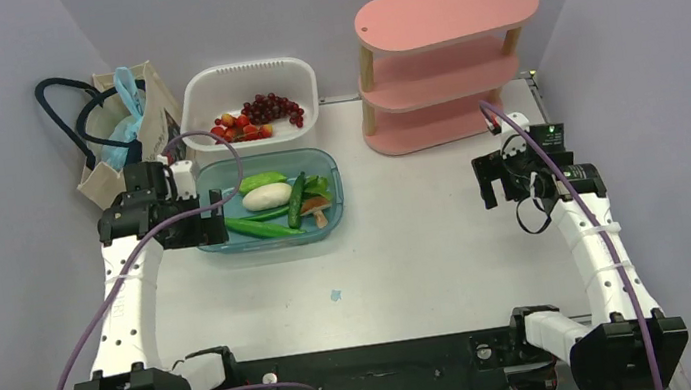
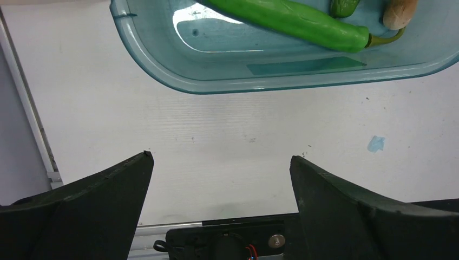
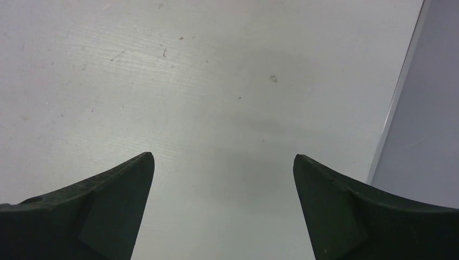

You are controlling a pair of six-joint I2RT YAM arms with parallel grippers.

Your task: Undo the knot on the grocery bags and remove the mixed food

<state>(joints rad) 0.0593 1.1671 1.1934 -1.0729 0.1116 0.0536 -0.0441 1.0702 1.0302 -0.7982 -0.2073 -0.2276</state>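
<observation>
White table, untying not yet begun: left gripper and right gripper are spread wide, empty; knot is probably to be reached next.

On a white table, the left gripper hangs at the near left corner of a clear teal tub holding green vegetables and a white oval vegetable. The right gripper hangs over bare table in front of a pink three-tier shelf. At far left stands a canvas tote with a light blue plastic bag bunched inside it — its tied top pokes up beside the navy handles. Just right of the tote, a white basket holds dark grapes and small red fruit.
</observation>
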